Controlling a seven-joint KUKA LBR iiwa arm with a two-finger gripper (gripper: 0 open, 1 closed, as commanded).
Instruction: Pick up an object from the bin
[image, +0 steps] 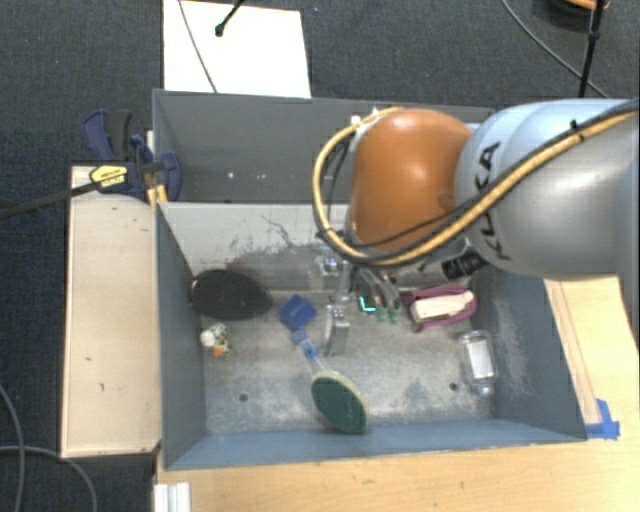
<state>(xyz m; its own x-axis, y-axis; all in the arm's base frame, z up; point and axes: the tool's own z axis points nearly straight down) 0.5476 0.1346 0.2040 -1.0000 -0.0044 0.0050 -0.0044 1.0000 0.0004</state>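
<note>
The orange wrist cover (405, 175) is seen above the gripper (337, 322), set low in the bin (400, 385) beside a small blue object (297, 312); whether it is released or clenched cannot be told, and the pick is judged undone.

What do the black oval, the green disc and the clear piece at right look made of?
Black oval: matte, no shine, perhaps rubber or foam. Green disc: dull, fuzzy-looking face, likely sponge or felt. Clear piece: see-through with bright glints, probably hard plastic, possibly glass.
</note>
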